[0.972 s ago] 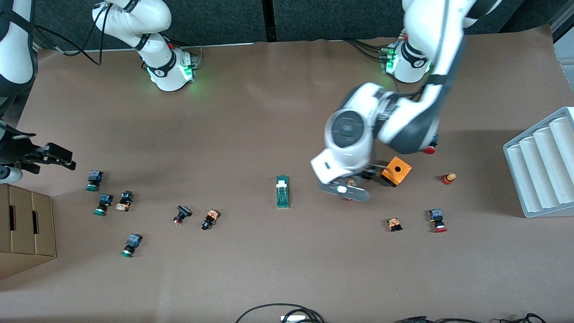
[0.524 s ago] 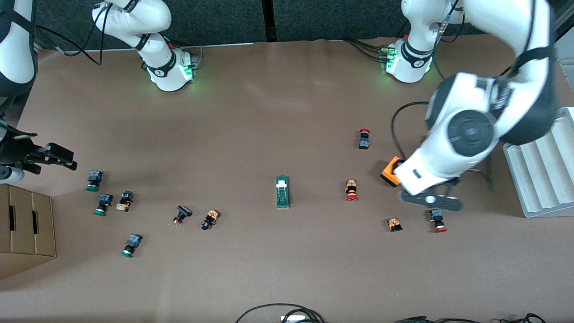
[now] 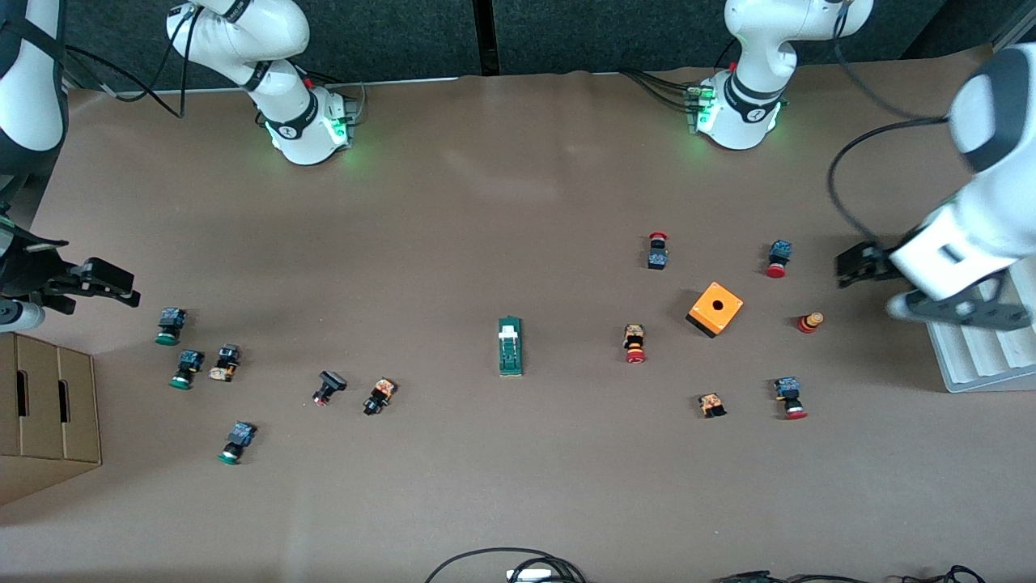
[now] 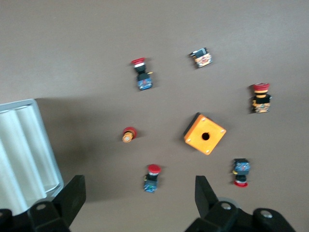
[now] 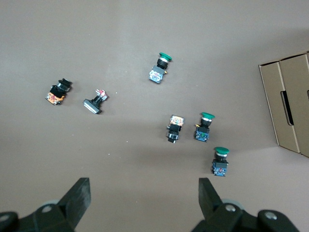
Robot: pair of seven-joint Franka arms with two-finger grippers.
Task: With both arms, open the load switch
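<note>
The load switch (image 3: 510,346), a narrow dark-green block with a white lever piece, lies flat near the middle of the table, and neither gripper touches it. My left gripper (image 3: 856,265) hangs open at the left arm's end of the table, beside the white grooved rack. In the left wrist view, the left gripper (image 4: 139,199) has a red-capped push button (image 4: 152,178) on the table below its gap. My right gripper (image 3: 109,285) waits open at the right arm's end, above the table by the green-capped buttons. In the right wrist view, the right gripper (image 5: 144,199) holds nothing. Neither wrist view shows the load switch.
An orange cube with a hole (image 3: 715,308) and several red-capped push buttons (image 3: 634,343) lie toward the left arm's end. Several green-capped buttons (image 3: 170,325) lie toward the right arm's end, by a cardboard box (image 3: 48,413). The white grooved rack (image 3: 975,356) stands at the table edge.
The left arm has swung away from the spot beside the orange cube, out to the white rack at its own end of the table. The right arm has not moved.
</note>
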